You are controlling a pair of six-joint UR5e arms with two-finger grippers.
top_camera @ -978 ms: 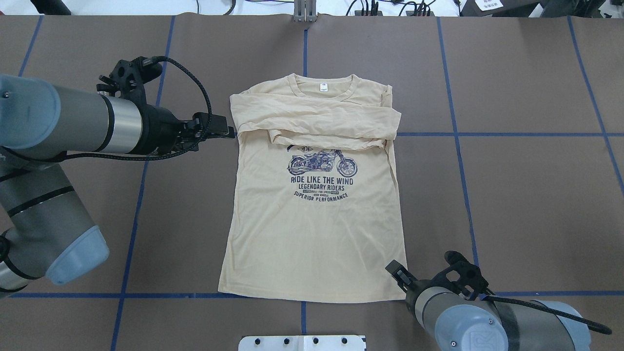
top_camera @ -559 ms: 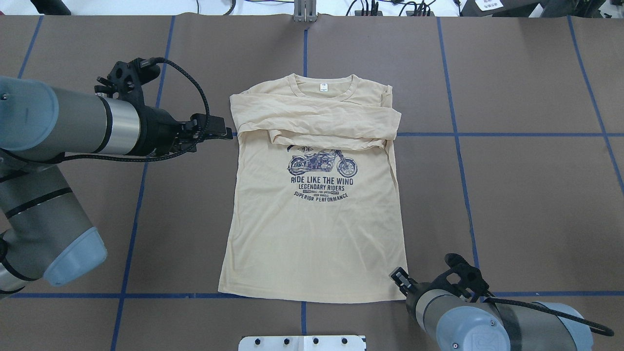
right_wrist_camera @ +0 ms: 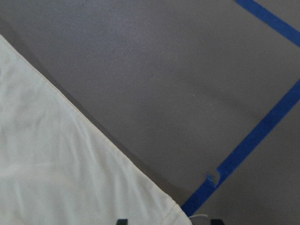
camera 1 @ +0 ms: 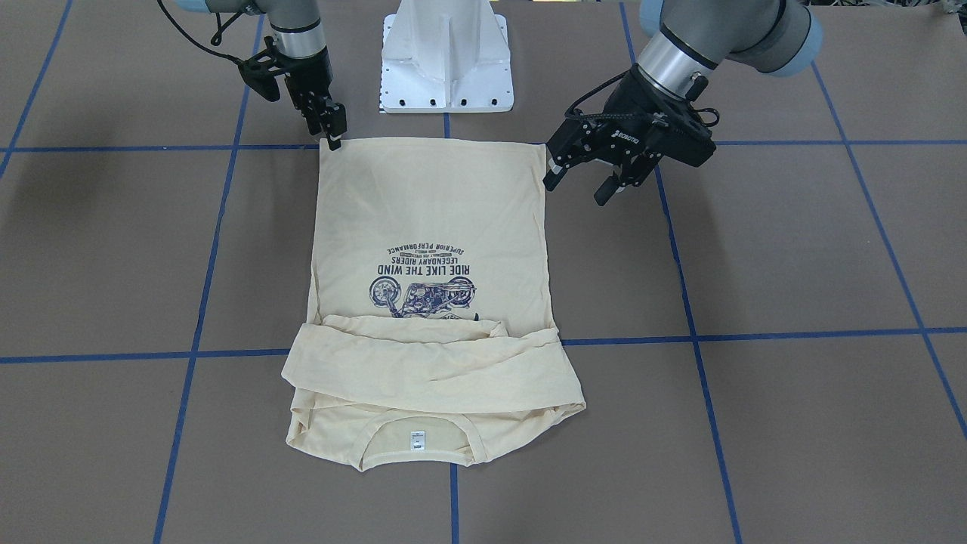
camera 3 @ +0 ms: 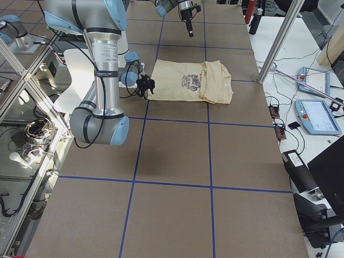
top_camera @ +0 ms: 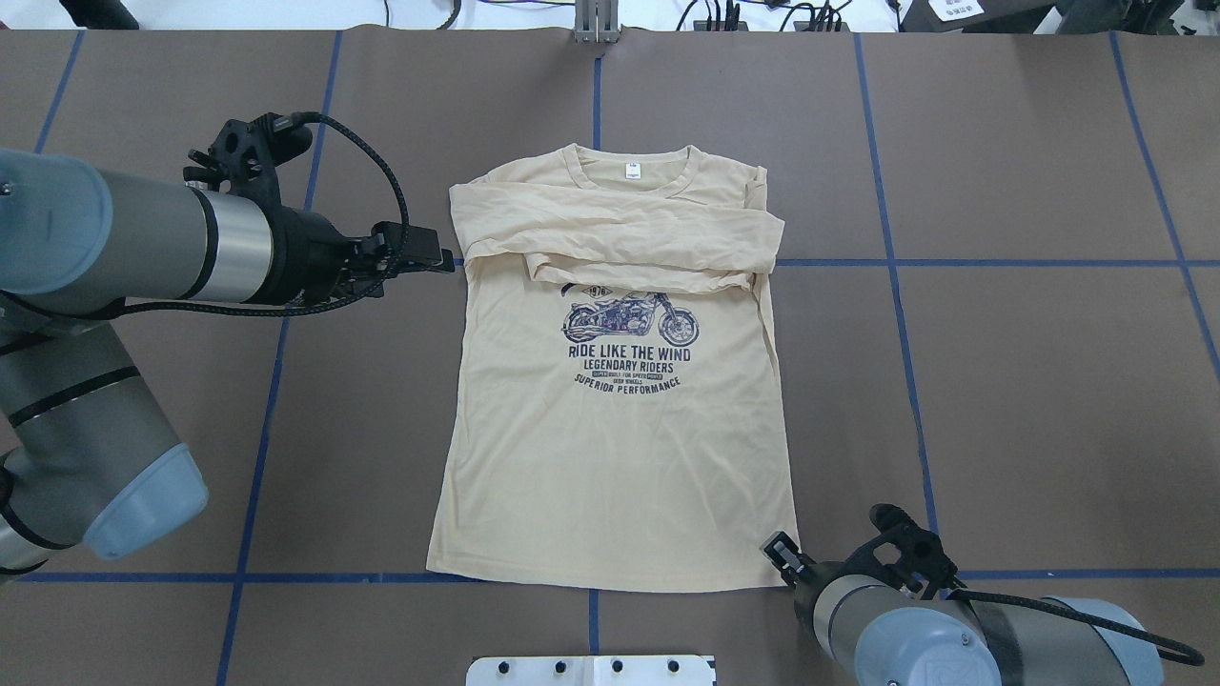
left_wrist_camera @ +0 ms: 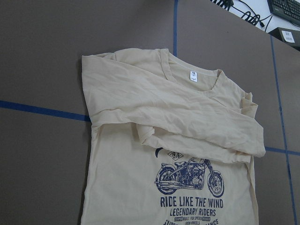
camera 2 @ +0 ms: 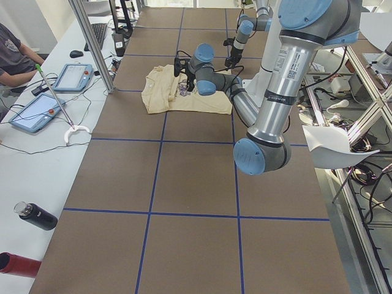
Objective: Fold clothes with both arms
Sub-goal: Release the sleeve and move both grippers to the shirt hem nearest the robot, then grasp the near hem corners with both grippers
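The clothes are one cream long-sleeved T-shirt [top_camera: 610,457] lying flat, print side up, collar at the far side, with both sleeves folded across the chest [camera 1: 430,370]. My right gripper [top_camera: 782,551] is down at the hem's near right corner [camera 1: 326,143]. In the right wrist view its fingertips stand apart at the bottom edge, open, with that corner of the T-shirt [right_wrist_camera: 56,164] between them. My left gripper [camera 1: 578,189] is open and empty, raised above the table. Seen from overhead, the left gripper [top_camera: 443,259] is beside the folded sleeve's left edge.
The white pedestal [camera 1: 446,68] stands just to the near side of the hem. Blue tape lines [top_camera: 891,276] divide the brown table into squares. A seated person [camera 2: 15,58], tablets and a dark bottle [camera 2: 37,215] are at a side bench beyond the table's far edge.
My right gripper has moved slightly toward me at the hem's right corner. The left gripper has stayed still. The shirt has not moved.
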